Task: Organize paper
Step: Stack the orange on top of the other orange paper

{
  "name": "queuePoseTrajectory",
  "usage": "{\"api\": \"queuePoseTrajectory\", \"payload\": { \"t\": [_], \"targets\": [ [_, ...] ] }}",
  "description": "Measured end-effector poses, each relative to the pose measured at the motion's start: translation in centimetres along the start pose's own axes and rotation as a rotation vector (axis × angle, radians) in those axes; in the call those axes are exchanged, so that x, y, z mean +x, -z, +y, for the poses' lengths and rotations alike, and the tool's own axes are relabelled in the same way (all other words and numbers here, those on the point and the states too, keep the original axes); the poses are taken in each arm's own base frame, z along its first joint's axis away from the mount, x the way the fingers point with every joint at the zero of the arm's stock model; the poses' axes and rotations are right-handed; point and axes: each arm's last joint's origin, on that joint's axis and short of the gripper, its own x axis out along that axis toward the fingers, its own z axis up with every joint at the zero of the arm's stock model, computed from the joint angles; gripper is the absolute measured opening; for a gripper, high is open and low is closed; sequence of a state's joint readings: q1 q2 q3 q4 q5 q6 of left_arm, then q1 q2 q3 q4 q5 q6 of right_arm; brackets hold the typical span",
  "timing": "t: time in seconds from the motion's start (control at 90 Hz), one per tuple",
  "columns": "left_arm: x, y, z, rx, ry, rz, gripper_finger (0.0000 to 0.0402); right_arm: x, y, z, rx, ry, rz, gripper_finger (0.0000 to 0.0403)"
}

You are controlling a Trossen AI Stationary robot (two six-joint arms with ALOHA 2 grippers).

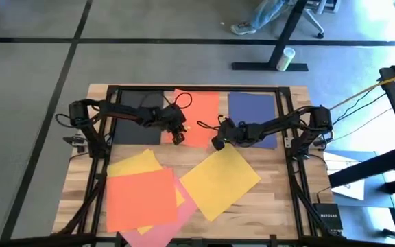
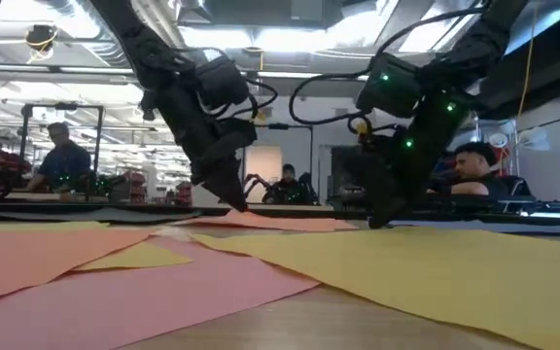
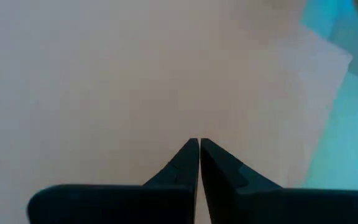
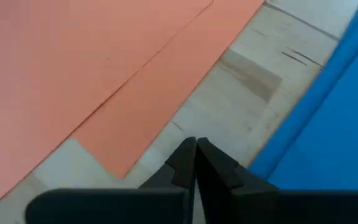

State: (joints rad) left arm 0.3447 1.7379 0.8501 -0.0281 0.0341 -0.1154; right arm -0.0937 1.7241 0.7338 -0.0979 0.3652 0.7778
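Note:
At the table's far side lie a black sheet (image 1: 137, 116), orange-red paper (image 1: 197, 113) and a navy blue sheet (image 1: 252, 113), all flat. The right wrist view shows the orange-red paper as two offset layers (image 4: 135, 124). Nearer lie a yellow sheet (image 1: 219, 180) and an orange-red sheet (image 1: 141, 199), which lies over another yellow sheet (image 1: 137, 163) and a pink one (image 1: 162, 232). My left gripper (image 1: 179, 137) is shut, its tips on the far orange-red paper near its near edge. My right gripper (image 1: 217, 143) is shut, low over bare wood (image 4: 229, 93) between the orange-red and blue paper. My left gripper has its shut fingertips (image 3: 191, 152) down on the top face of the orange-red paper (image 3: 166, 93), close to its near edge. The fingers slant down from above and from the table's left. The paper lies on the table. My right gripper's tips are at table height; whether they touch the wood I cannot tell.
The yellow sheet's far corner (image 1: 226, 147) lies just near of my right gripper. A black frame (image 1: 290, 178) runs along the table's sides and far edge. Bare wood (image 1: 273, 206) shows at the near right. People sit in the room beyond the table.

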Motion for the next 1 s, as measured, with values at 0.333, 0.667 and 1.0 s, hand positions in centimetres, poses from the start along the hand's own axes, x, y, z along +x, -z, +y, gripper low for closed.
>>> {"api": "queuePoseTrajectory", "payload": {
  "t": [0.333, 0.667, 1.0],
  "targets": [
    [2.8, 0.3, 0.0, -0.032, 0.060, -0.045, 0.0000, 0.0, -0.4, 0.8, 0.007, -0.109, -0.008, 0.0000],
    [2.8, 0.0, -0.3, -0.035, 0.084, -0.046, 0.0000, 0.0, -0.3, 0.7, -0.007, -0.084, -0.005, 0.0000],
    [-3.1, -2.0, -1.9, 0.052, 0.110, -0.126, 0.0000, -0.3, -0.8, 1.1, -0.058, -0.094, 0.014, 0.0000]
  ]
}}
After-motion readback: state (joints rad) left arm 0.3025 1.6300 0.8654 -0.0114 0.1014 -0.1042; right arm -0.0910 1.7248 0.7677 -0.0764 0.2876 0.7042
